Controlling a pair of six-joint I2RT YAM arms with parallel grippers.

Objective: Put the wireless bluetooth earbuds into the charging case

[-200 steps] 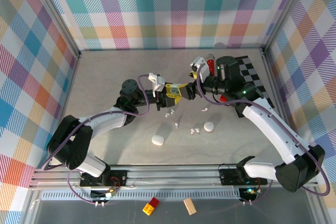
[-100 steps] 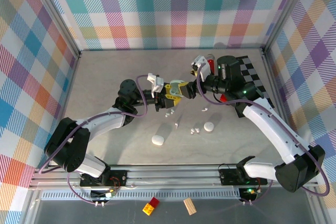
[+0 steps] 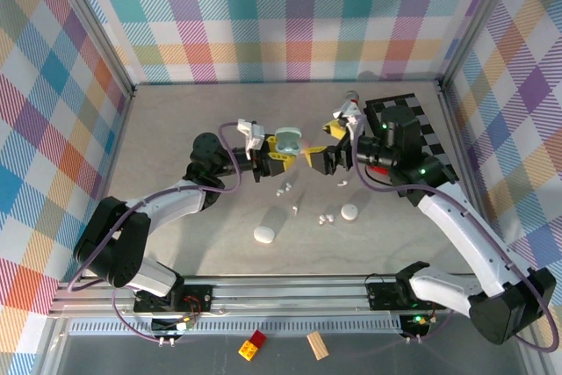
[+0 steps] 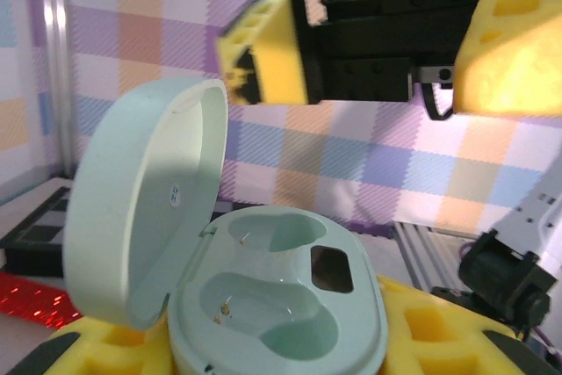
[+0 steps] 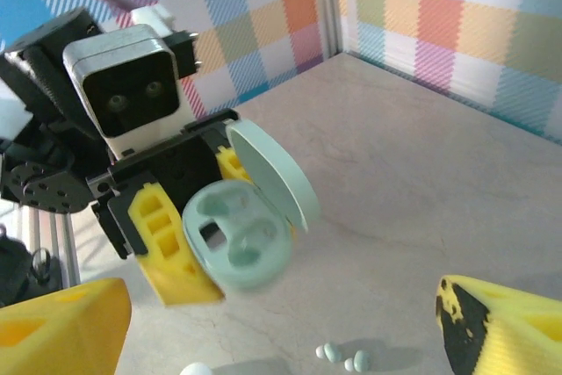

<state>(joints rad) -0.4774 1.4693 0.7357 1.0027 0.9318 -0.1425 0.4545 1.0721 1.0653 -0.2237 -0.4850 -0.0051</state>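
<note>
Lid's just popped on the pale green pebble-shaped charging case (image 3: 288,140) the left gripper (image 3: 277,157) clamps; right gripper (image 3: 321,148) retreats, spread empty, sockets ready.

Cut off by the left wrist view's bottom edge: the front rim of the open charging case (image 4: 277,322) and the yellow pads (image 4: 439,344) of the left gripper (image 3: 284,148). Blurred above it, and cropped at the top and right edges: the 2 fingers (image 4: 263,50) of the right gripper (image 3: 323,145). From overhead, too small to tell the colours or shapes of the earbuds (image 3: 283,189).
</note>
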